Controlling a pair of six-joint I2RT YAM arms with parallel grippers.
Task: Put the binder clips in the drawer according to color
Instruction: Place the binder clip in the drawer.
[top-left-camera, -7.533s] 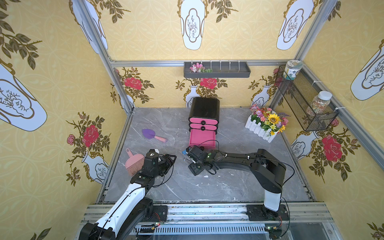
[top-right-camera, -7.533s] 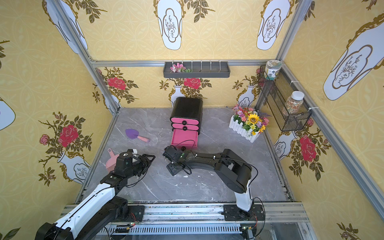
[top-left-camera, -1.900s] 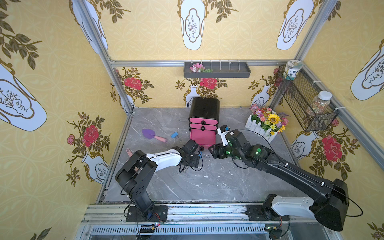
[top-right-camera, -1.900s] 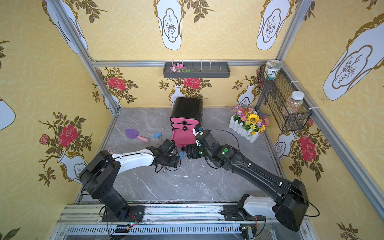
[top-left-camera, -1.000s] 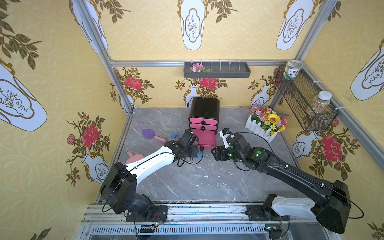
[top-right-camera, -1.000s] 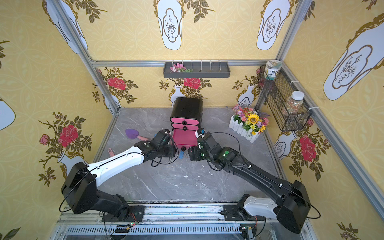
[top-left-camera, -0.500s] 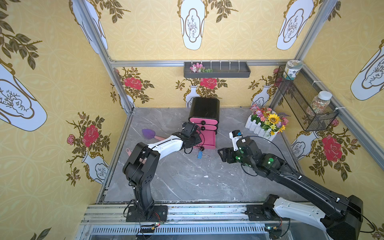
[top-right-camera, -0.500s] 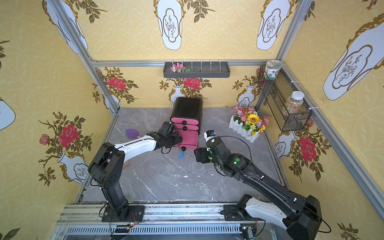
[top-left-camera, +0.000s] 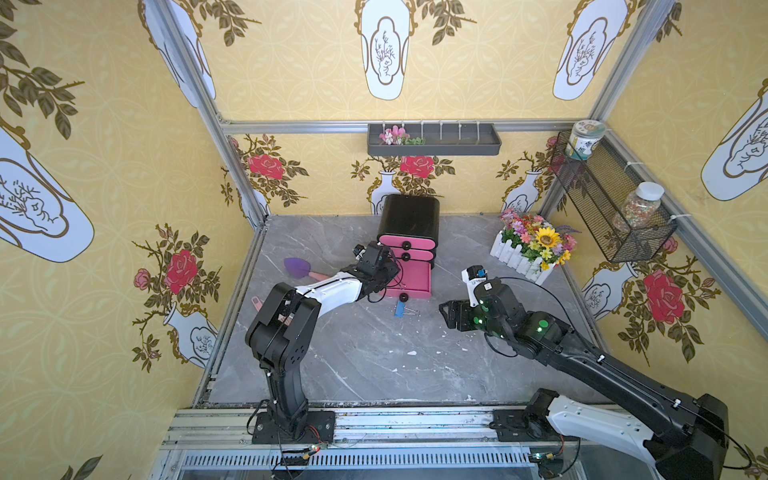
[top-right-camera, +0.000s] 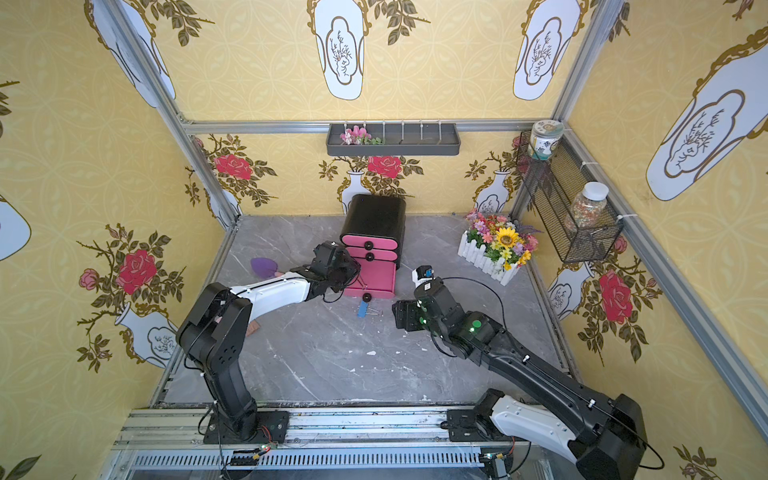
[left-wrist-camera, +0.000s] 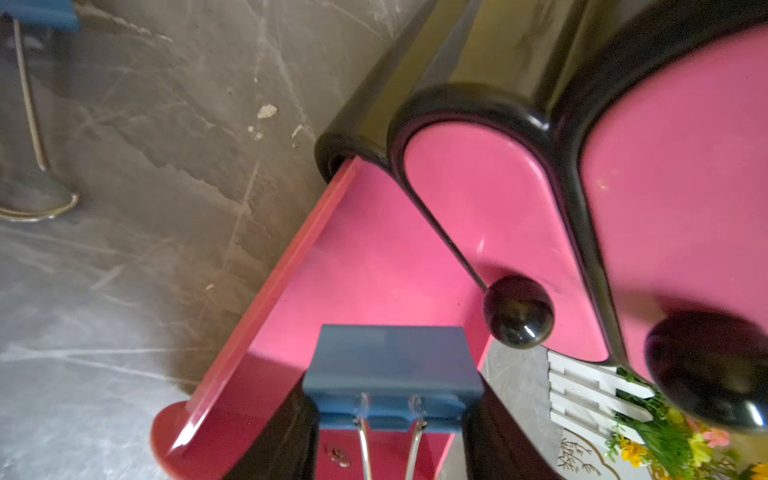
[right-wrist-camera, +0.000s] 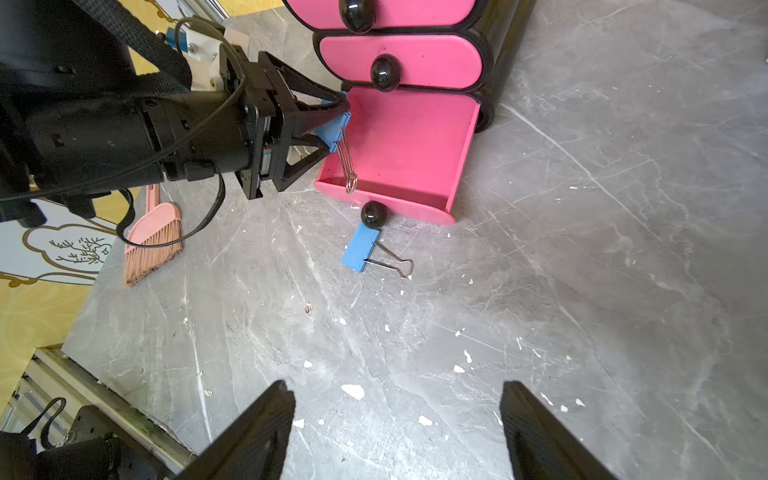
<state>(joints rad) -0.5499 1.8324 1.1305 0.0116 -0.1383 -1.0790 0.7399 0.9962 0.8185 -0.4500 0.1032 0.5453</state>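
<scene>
The drawer (top-left-camera: 409, 216) is a black cabinet with three pink fronts, and its bottom drawer (top-left-camera: 415, 276) is pulled out. My left gripper (left-wrist-camera: 392, 399) is shut on a blue binder clip (left-wrist-camera: 392, 365) and holds it over the left side of that open drawer (right-wrist-camera: 415, 141), wire handles hanging down (right-wrist-camera: 347, 166). A second blue clip (top-left-camera: 400, 308) lies on the table just in front of the open drawer's knob (right-wrist-camera: 373, 214). Another blue clip (left-wrist-camera: 41, 12) lies beside the cabinet in the left wrist view. My right gripper (right-wrist-camera: 397, 415) stands open over bare table, right of the lying clip (top-right-camera: 363, 308).
A pink brush (right-wrist-camera: 153, 241) and a purple scoop (top-left-camera: 295, 264) lie left of the cabinet. A white-fenced flower box (top-left-camera: 532, 249) stands at the back right. A wire basket (top-left-camera: 611, 208) with jars hangs on the right wall.
My left gripper has carried the blue clip back from in front of the drawer to over its open tray. My right gripper has drawn away to the right and up, still open.
</scene>
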